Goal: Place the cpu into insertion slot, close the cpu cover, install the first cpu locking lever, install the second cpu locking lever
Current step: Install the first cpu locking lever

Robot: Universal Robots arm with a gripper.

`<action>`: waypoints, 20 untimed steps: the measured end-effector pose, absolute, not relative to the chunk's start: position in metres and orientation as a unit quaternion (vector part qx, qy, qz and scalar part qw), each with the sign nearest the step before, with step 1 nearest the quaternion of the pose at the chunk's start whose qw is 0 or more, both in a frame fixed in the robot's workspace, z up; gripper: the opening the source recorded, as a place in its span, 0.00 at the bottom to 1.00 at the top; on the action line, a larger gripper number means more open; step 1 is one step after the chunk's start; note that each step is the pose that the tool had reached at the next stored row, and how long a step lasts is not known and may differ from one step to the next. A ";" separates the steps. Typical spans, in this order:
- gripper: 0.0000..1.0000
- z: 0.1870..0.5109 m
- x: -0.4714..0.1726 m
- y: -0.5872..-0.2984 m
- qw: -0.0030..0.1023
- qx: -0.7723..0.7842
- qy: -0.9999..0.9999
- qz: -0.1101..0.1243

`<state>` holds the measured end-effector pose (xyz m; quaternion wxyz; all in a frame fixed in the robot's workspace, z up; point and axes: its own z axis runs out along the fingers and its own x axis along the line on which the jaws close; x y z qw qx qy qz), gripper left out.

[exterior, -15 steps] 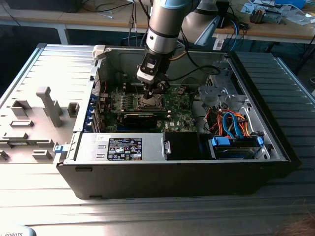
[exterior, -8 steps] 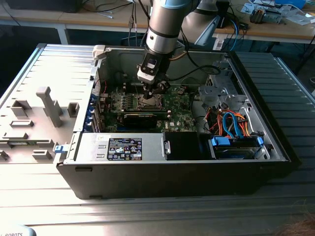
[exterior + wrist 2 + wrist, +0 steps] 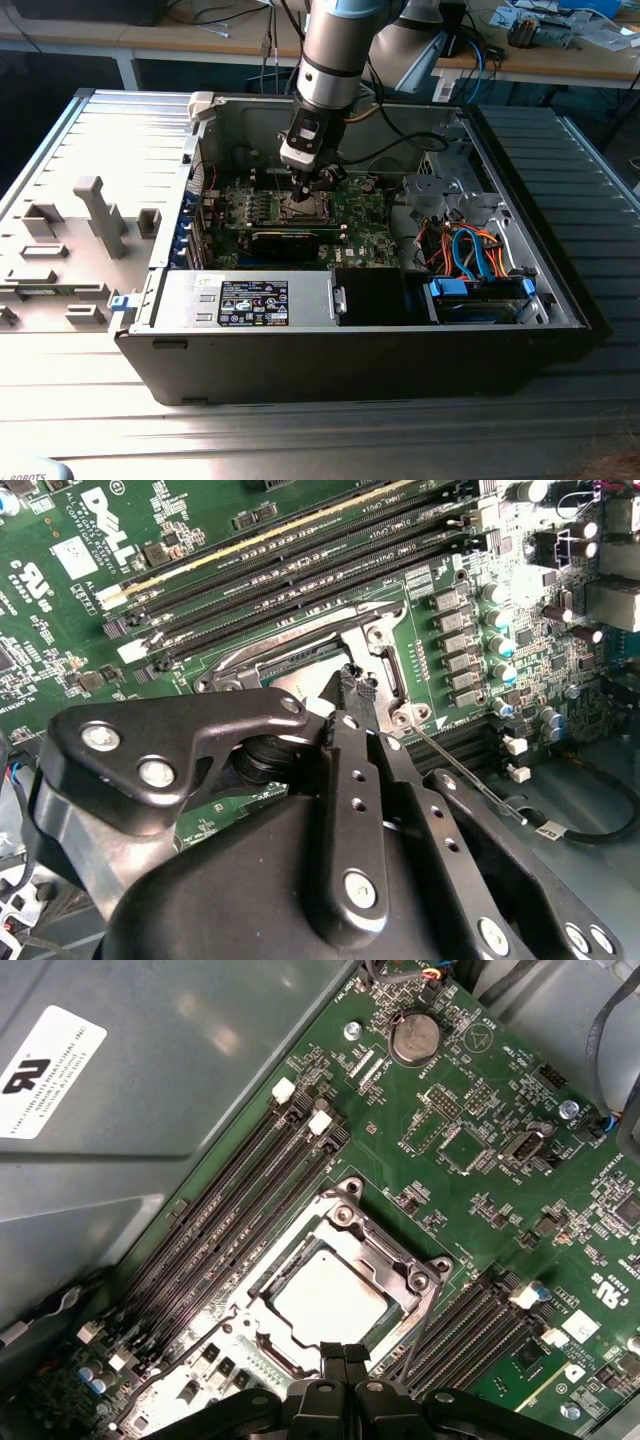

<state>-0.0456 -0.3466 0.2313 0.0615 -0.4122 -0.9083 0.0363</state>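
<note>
Grey flat square chip (image 3: 330, 1300): lies under the thin silver metal cover plate (image 3: 395, 1260).
Your black hand (image 3: 345, 1352): pressed together, its tips at the cover plate's edge.

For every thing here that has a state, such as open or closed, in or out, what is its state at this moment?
cpu, seated in the insertion slot, face up.
cpu cover, closed down over the cpu.
locking lever, thin rod beside the slot; latched or not, cannot tell.
gripper, shut, tips at the slot's edge.
computer case, open on its upper side.
</note>
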 end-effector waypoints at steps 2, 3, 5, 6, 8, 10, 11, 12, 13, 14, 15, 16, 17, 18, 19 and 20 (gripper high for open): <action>0.11 0.231 -0.046 -0.347 0.061 -0.410 -0.909 0.036; 0.11 0.231 -0.046 -0.347 0.061 -0.410 -0.909 0.036; 0.11 0.231 -0.046 -0.347 0.061 -0.407 -0.911 0.037; 0.11 0.231 -0.046 -0.347 0.061 -0.406 -0.911 0.037; 0.11 0.231 -0.046 -0.347 0.061 -0.403 -0.912 0.037; 0.11 0.231 -0.046 -0.347 0.061 -0.402 -0.913 0.037; 0.11 0.231 -0.046 -0.347 0.061 -0.401 -0.913 0.037; 0.11 0.231 -0.046 -0.347 0.061 -0.400 -0.914 0.037; 0.11 0.231 -0.046 -0.347 0.061 -0.400 -0.914 0.037; 0.11 0.231 -0.046 -0.347 0.061 -0.399 -0.914 0.037; 0.11 0.231 -0.046 -0.347 0.061 -0.399 -0.914 0.037; 0.11 0.231 -0.046 -0.347 0.061 -0.397 -0.915 0.037; 0.11 0.231 -0.046 -0.347 0.061 -0.397 -0.915 0.037; 0.11 0.231 -0.046 -0.347 0.061 -0.396 -0.915 0.037; 0.11 0.231 -0.046 -0.347 0.061 -0.395 -0.916 0.037; 0.11 0.231 -0.046 -0.347 0.061 -0.395 -0.916 0.037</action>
